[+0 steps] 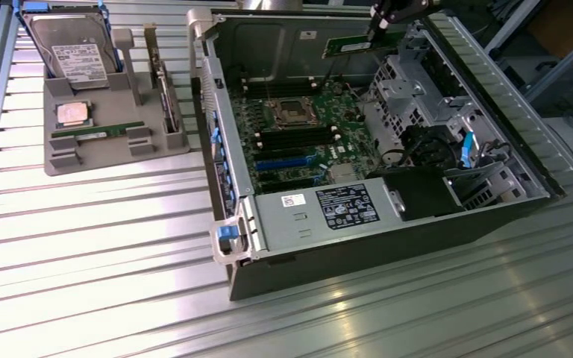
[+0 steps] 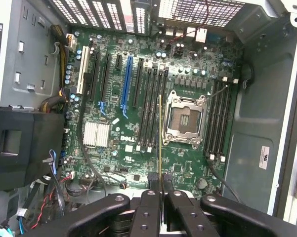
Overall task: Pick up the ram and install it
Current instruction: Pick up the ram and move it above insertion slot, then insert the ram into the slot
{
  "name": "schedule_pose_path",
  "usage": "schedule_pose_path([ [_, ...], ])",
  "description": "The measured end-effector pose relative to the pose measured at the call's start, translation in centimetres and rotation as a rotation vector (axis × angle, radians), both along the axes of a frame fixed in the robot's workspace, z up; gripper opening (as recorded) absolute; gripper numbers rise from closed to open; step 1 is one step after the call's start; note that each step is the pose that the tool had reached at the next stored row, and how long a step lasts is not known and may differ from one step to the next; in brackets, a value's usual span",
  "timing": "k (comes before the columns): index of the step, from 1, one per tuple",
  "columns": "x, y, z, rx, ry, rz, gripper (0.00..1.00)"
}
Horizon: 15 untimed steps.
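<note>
Pincer (image 1: 380,27) (image 2: 160,196) is closed on the ram (image 1: 352,46) (image 2: 160,143), gripping both flat faces near the middle of the stick, with both ends sticking out free. The ram is up in the air over the open computer case (image 1: 266,216), near the case's far rim in the exterior view and clear of the board below. Wrist view has the stick edge-on (just a thin line). It runs parallel to the black memory slots (image 2: 150,106) on the green motherboard (image 2: 113,163) and overlaps the slot nearest the processor socket (image 2: 185,118). A second bank of slots (image 2: 220,123) sits on the socket's other side. The power supply (image 1: 342,209), with a white label, fills the near end of the case. A grey tray (image 1: 117,153) sits on the ribbed metal desk (image 1: 98,246) beside the case, at the exterior view's left. The tray holds a second ram stick (image 1: 98,135) lying flat, a silver processor chip (image 1: 71,113) just behind it, and a hard drive (image 1: 72,45) propped up at the back
</note>
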<state>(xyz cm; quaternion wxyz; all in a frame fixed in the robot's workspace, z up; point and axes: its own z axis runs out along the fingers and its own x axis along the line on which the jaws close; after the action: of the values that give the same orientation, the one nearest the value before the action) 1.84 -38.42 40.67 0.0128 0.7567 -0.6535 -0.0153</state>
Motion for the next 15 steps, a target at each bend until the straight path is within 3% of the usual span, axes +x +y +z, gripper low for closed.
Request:
schedule_pose_path([
  [6,-0.1,0.0,-0.08,0.0,0.0,-0.011,0.12],
  [15,-1.9,0.0,-0.53,0.0,0.0,-0.02,0.12],
])
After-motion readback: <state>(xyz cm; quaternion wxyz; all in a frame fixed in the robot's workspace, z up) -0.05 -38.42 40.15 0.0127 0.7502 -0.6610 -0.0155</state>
